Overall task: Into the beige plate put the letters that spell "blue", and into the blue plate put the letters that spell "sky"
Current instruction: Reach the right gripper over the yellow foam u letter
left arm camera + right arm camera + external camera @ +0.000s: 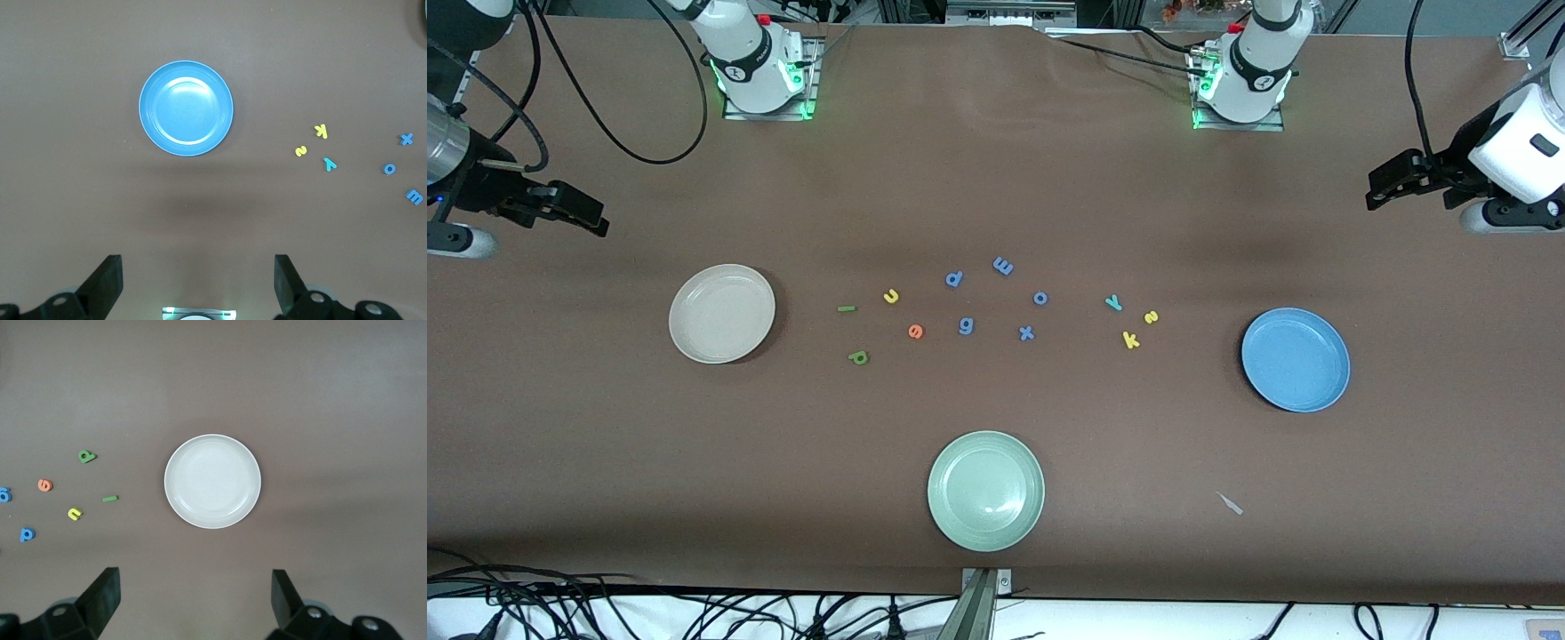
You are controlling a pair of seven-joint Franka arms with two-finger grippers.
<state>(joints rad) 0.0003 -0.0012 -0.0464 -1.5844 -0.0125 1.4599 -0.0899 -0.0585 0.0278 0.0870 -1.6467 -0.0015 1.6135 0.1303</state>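
Note:
The beige plate lies bare toward the right arm's end. Beside it are the green l, yellow u, orange e and green b. The blue plate lies bare toward the left arm's end, with the teal y, yellow s and yellow k beside it. My right gripper hangs open and holds nothing, over the table at its own end. My left gripper is likewise open over its end.
A pale green plate sits nearest the front camera, mid-table. Several blue-violet letters lie scattered between the two letter groups. A small pale scrap lies nearer the camera than the blue plate.

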